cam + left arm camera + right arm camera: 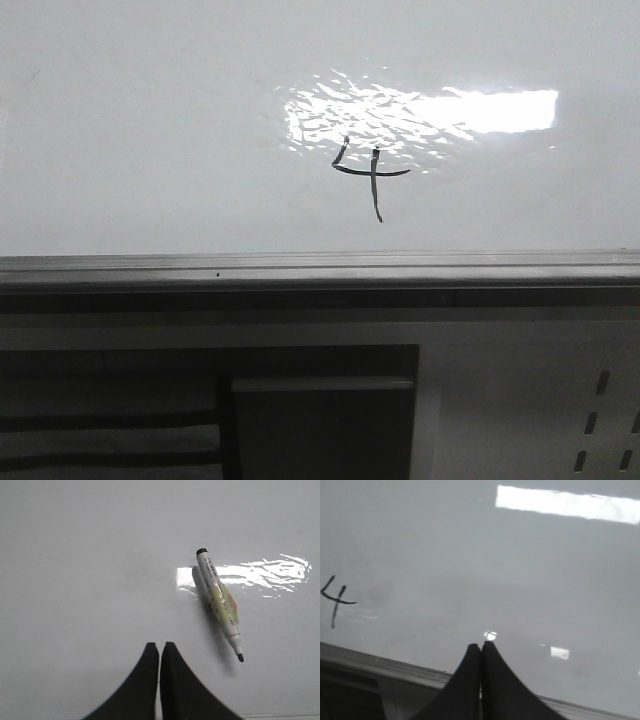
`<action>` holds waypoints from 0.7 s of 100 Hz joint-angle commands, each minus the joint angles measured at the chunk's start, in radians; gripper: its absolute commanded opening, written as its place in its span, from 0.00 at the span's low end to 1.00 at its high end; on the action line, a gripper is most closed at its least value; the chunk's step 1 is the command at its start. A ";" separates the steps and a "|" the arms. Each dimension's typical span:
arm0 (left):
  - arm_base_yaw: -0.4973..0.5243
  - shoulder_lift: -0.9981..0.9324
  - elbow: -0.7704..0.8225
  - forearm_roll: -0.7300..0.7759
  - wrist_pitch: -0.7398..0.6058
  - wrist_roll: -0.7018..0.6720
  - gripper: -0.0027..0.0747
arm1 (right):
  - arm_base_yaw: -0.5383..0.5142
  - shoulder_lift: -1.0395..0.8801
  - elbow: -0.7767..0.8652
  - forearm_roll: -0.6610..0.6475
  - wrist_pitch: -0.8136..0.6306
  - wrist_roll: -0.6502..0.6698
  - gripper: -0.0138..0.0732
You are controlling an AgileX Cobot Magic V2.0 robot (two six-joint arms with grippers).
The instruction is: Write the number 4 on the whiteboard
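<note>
Both our grippers, left (159,647) and right (480,647), hang closed and empty above the whiteboard (130,130). The uncapped marker (218,601) lies at two o'clock of the left fingertips; its tip could smear the board if nudged. Farther off, the front and right wrist views show the number 4 (365,178) whole, finished; only the left wrist view shows the pen.

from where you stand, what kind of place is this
Probably a lab test bench: a glossy whiteboard lies flat as the work surface, an uncapped marker lies on it, and a white perforated panel sits below its frame.
</note>
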 commanded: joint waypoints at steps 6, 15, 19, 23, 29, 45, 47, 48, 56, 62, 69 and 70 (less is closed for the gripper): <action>0.003 -0.028 0.026 -0.001 -0.085 -0.008 0.01 | -0.095 -0.120 0.124 0.047 -0.231 0.000 0.08; 0.003 -0.028 0.026 -0.001 -0.085 -0.008 0.01 | -0.137 -0.196 0.220 0.075 -0.322 0.000 0.08; 0.003 -0.028 0.026 -0.001 -0.085 -0.008 0.01 | -0.146 -0.219 0.260 0.077 -0.369 0.000 0.08; 0.003 -0.028 0.026 -0.001 -0.085 -0.008 0.01 | -0.149 -0.234 0.290 0.077 -0.414 0.000 0.08; 0.003 -0.028 0.026 -0.001 -0.085 -0.008 0.01 | -0.149 -0.253 0.339 0.077 -0.478 0.000 0.08; 0.003 -0.028 0.026 -0.001 -0.085 -0.008 0.01 | -0.149 -0.259 0.343 0.077 -0.480 0.000 0.08; 0.003 -0.028 0.026 -0.001 -0.085 -0.008 0.01 | -0.149 -0.259 0.343 0.077 -0.485 0.000 0.08; 0.003 -0.028 0.026 -0.001 -0.085 -0.008 0.01 | -0.149 -0.259 0.343 0.077 -0.485 0.000 0.08; 0.003 -0.028 0.026 -0.001 -0.085 -0.008 0.01 | -0.149 -0.259 0.343 0.077 -0.486 0.000 0.08; 0.003 -0.028 0.026 -0.001 -0.085 -0.008 0.01 | -0.149 -0.259 0.343 0.077 -0.486 0.000 0.08; 0.003 -0.028 0.026 -0.001 -0.085 -0.008 0.01 | -0.149 -0.259 0.343 0.077 -0.486 0.000 0.08; 0.003 -0.028 0.026 -0.001 -0.085 -0.008 0.01 | -0.149 -0.259 0.343 0.077 -0.486 0.000 0.08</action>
